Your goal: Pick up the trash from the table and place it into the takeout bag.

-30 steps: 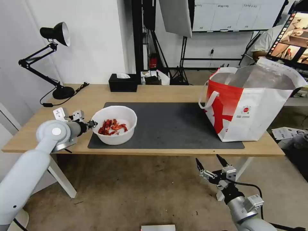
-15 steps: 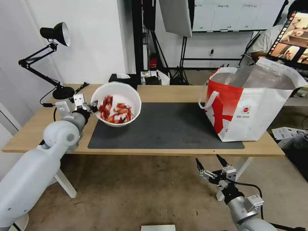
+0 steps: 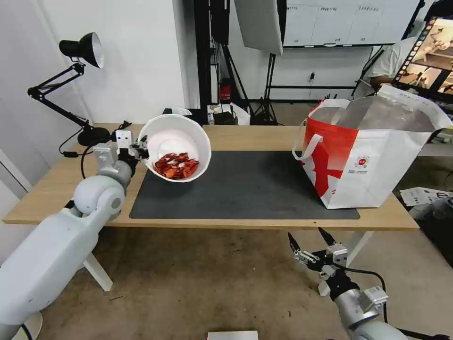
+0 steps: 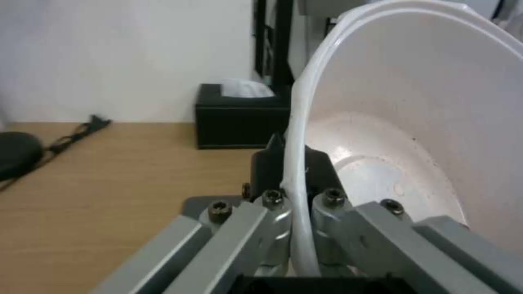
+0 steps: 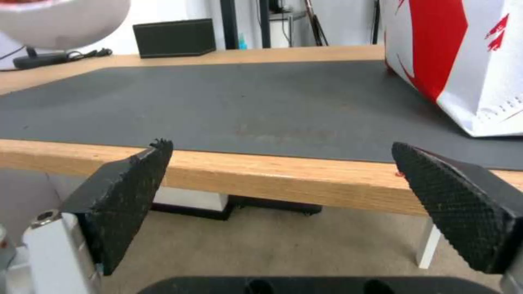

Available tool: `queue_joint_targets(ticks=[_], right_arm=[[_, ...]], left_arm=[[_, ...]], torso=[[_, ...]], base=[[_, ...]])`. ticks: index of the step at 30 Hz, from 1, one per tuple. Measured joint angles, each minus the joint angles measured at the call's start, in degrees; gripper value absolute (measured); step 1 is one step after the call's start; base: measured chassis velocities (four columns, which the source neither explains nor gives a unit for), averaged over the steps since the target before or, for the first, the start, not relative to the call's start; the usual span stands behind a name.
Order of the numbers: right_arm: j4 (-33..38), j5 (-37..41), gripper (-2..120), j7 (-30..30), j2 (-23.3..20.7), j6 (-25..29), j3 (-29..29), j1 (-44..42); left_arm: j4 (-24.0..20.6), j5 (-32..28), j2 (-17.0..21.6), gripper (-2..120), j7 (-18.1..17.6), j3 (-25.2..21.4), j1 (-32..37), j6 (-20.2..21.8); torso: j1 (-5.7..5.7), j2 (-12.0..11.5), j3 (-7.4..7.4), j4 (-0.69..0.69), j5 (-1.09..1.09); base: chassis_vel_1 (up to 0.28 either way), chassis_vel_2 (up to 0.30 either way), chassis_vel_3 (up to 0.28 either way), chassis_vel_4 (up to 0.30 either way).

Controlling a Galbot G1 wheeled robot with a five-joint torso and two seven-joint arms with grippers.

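Note:
My left gripper [image 3: 140, 150] is shut on the rim of the white bowl [image 3: 181, 138], the trash with red shell scraps [image 3: 176, 166]. The bowl hangs tilted above the left end of the dark mat [image 3: 250, 184] on the table [image 3: 42, 189]; the scraps have slid to its low side. In the left wrist view the thin rim [image 4: 297, 163] is pinched between the black fingers [image 4: 267, 167]. The takeout bag [image 3: 377, 156] stands open on the table's right end, far from the bowl. Below the table's front edge my right gripper [image 3: 309, 240] hangs open and empty, its pads [image 5: 130, 196] wide apart.
A black tissue box [image 4: 240, 116] sits at the table's back edge behind the bowl. A black desk lamp [image 3: 78, 71] stands at the back left corner with its cord [image 3: 89, 148] on the wood. The mat between bowl and bag is bare.
The left gripper has lifted the bowl off the mat and tipped it toward the camera. The scraps slid to the lower side. The right arm has not moved.

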Motion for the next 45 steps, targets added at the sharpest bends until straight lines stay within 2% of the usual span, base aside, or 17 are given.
queue_joint_targets(ticks=[1, 4, 5, 8, 9, 11, 12, 16, 17, 19, 20, 23, 31, 39, 45], right_arm=[[0.0, 0.0, 100, 0.0, 0.0, 0.0, 0.0, 0.0], [0.0, 0.0, 100, 0.0, 0.0, 0.0, 0.0, 0.0], [0.0, 0.0, 100, 0.0, 0.0, 0.0, 0.0, 0.0], [0.0, 0.0, 100, 0.0, 0.0, 0.0, 0.0, 0.0], [0.0, 0.0, 100, 0.0, 0.0, 0.0, 0.0, 0.0], [0.0, 0.0, 100, 0.0, 0.0, 0.0, 0.0, 0.0], [0.0, 0.0, 100, 0.0, 0.0, 0.0, 0.0, 0.0], [0.0, 0.0, 100, 0.0, 0.0, 0.0, 0.0, 0.0], [0.0, 0.0, 100, 0.0, 0.0, 0.0, 0.0, 0.0], [0.0, 0.0, 100, 0.0, 0.0, 0.0, 0.0, 0.0], [0.0, 0.0, 100, 0.0, 0.0, 0.0, 0.0, 0.0], [0.0, 0.0, 100, 0.0, 0.0, 0.0, 0.0, 0.0], [0.0, 0.0, 100, 0.0, 0.0, 0.0, 0.0, 0.0], [0.0, 0.0, 100, 0.0, 0.0, 0.0, 0.0, 0.0], [0.0, 0.0, 100, 0.0, 0.0, 0.0, 0.0, 0.0]], left_arm=[[0.0, 0.0, 0.0, 0, 0.0, 0.0, 0.0, 0.0], [1.5, -6.2, -2.7, 0, -2.0, 6.2, -8.5, 1.6], [1.5, -6.2, -2.7, 0, -2.0, 6.2, -8.5, 1.6], [4.5, -13.5, -6.6, 0, -4.3, 12.7, -17.6, 3.7], [4.5, -13.5, -6.6, 0, -4.3, 12.7, -17.6, 3.7], [8.7, -17.2, -10.6, 0, -6.0, 17.1, -24.4, 4.4], [8.7, -17.2, -10.6, 0, -6.0, 17.1, -24.4, 4.4], [16.8, -21.5, -18.8, 0, -8.3, 20.4, -34.8, 5.4], [16.8, -21.5, -18.8, 0, -8.3, 20.4, -34.8, 5.4], [20.5, -22.0, -21.9, 0, -8.9, 21.4, -37.9, 5.6], [20.5, -22.0, -21.9, 0, -8.9, 21.4, -37.9, 5.6], [24.0, -22.5, -25.5, 0, -9.3, 22.5, -40.8, 5.9], [28.6, -21.0, -31.2, 0, -9.4, 24.8, -42.8, 5.8], [31.2, -21.6, -36.5, 0, -10.3, 24.7, -44.2, 5.4], [34.9, -21.6, -41.1, 0, -10.4, 23.8, -45.9, 5.3]], torso=[[0.0, 0.0, 0.0, 0.0, 0.0], [0.0, 0.0, 0.0, 0.0, 0.01], [0.0, 0.0, 0.0, 0.0, 0.01], [0.0, 0.0, -0.01, -0.02, 0.03], [0.0, 0.0, -0.01, -0.02, 0.03], [0.0, 0.0, 0.0, -0.02, 0.02], [0.0, 0.0, 0.0, -0.02, 0.02], [0.0, 0.0, -0.01, -0.05, 0.06], [0.0, 0.0, -0.01, -0.05, 0.06], [0.01, 0.0, 0.0, -0.03, 0.02], [0.01, 0.0, 0.0, -0.03, 0.02], [0.0, 0.0, 0.0, -0.01, 0.02], [0.0, 0.0, 0.0, -0.01, 0.01], [0.0, 0.0, 0.0, -0.02, 0.02], [0.0, 0.0, 0.0, 0.01, 0.01]], base=[[0.0, 0.0, 0.0, 0.0], [0.0, 0.0, 0.0, 0.0], [0.0, 0.0, 0.0, 0.0], [0.0, 0.0, 0.0, 0.0], [0.0, 0.0, 0.0, 0.0], [0.0, 0.0, 0.0, 0.0], [0.0, 0.0, 0.0, 0.0], [0.0, 0.0, 0.0, 0.0], [0.0, 0.0, 0.0, 0.0], [0.0, 0.0, 0.0, 0.0], [0.0, 0.0, 0.0, 0.0], [0.0, 0.0, 0.0, 0.0], [0.0, 0.0, 0.0, 0.0], [0.0, 0.0, 0.0, 0.0], [0.0, 0.0, 0.0, 0.0]])
